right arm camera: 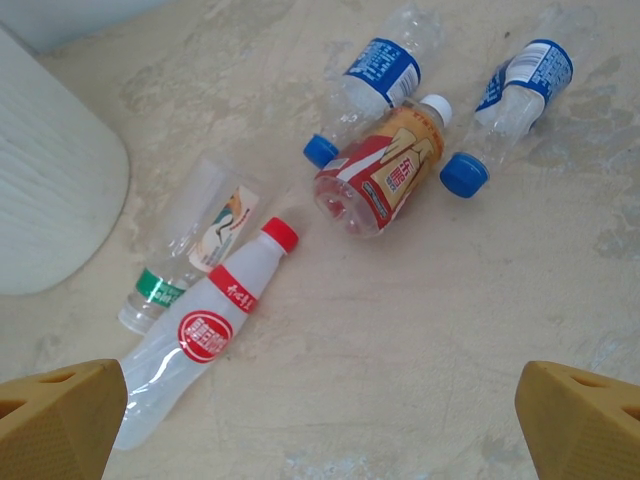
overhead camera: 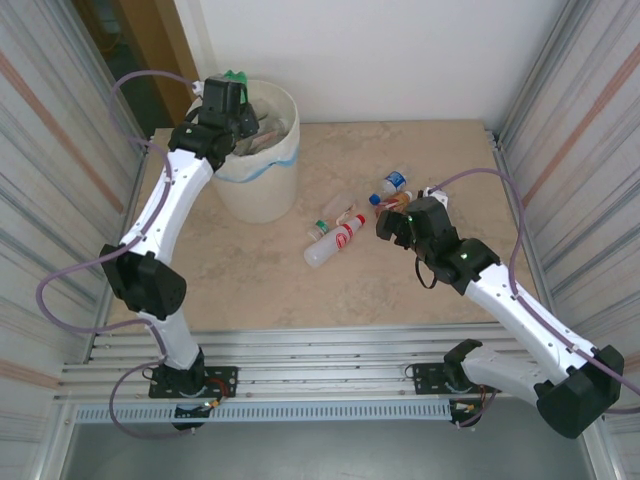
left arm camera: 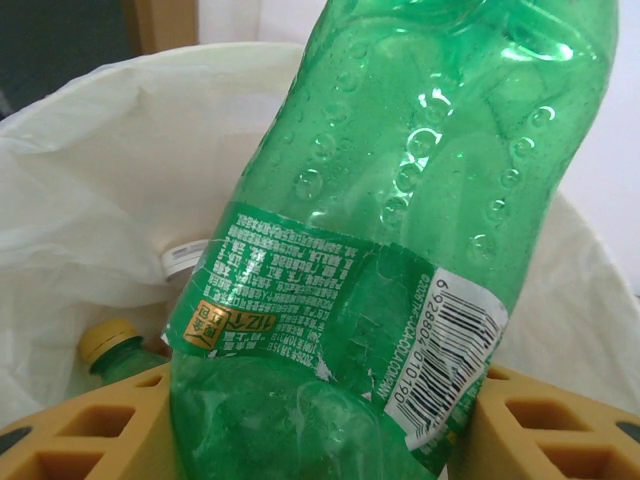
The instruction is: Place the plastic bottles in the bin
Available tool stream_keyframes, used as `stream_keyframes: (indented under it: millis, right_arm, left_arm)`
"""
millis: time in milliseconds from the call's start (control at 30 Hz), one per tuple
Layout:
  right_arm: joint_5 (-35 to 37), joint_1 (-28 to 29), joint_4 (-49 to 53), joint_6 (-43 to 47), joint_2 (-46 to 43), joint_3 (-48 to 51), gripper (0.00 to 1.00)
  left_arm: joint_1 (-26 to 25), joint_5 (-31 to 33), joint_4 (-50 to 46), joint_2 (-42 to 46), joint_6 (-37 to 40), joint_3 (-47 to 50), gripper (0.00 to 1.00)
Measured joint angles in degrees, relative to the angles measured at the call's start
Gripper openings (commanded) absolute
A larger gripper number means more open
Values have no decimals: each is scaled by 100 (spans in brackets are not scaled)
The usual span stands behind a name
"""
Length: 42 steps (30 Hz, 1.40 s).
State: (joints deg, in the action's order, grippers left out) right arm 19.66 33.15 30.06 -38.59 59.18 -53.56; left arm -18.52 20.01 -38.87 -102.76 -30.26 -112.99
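Left hand [left arm camera: 320, 415]: closed partway on the green bottle [left arm camera: 400, 250], pads pressed to both its sides, label and barcode facing the wrist camera. It hangs over the open bin [overhead camera: 280, 185], which stands at about 11 o'clock on the bench [overhead camera: 300, 295]. Below the bottle, inside the liner, lie a yellow-capped bottle [left arm camera: 110, 345] and a white cap [left arm camera: 185, 262].

Step in hand, as I read it: the drop. The bottle is over the mouth, so I only need to spread the fingers and let it fall, then lift clear of the rim.

Middle of bench, toward 2 o'clock from centre: five bottles lie loose. From the right wrist, left to right: clear bottle [right arm camera: 190, 250] with green band, white bottle [right arm camera: 205, 335] with red cap just beside it, orange bottle [right arm camera: 385, 175], and two blue-label bottles [right arm camera: 375, 75] [right arm camera: 520, 85] at 12 to 1 o'clock.

Right hand [right arm camera: 320, 415]: fingers wide apart, holding nothing, hovering above the cluster.

Next for it, I judge: descend on one bottle. The white one at 8 o'clock looks nearest, but it touches the clear one, so the fingers should straddle its body crosswise.
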Motion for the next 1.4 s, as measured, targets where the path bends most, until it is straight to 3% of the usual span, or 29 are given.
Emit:
stream_keyframes:
  millis: [200, 467, 1067, 1400]
  right_arm:
    - [-2, 0, 0, 2, 92, -7, 98]
    - [-20, 0, -2, 2, 164, -7, 98]
    - [-13, 0, 2, 2, 302, -15, 98]
    - [151, -4, 96, 0, 332, -138, 98]
  left_arm:
    - [61, 177, -144, -22, -2, 2, 56]
    - [162, 284, -162, -22, 31, 2, 81]
    - [125, 107, 234, 350, 179, 614, 80]
    - [-614, 70, 599, 1211, 693, 916, 82]
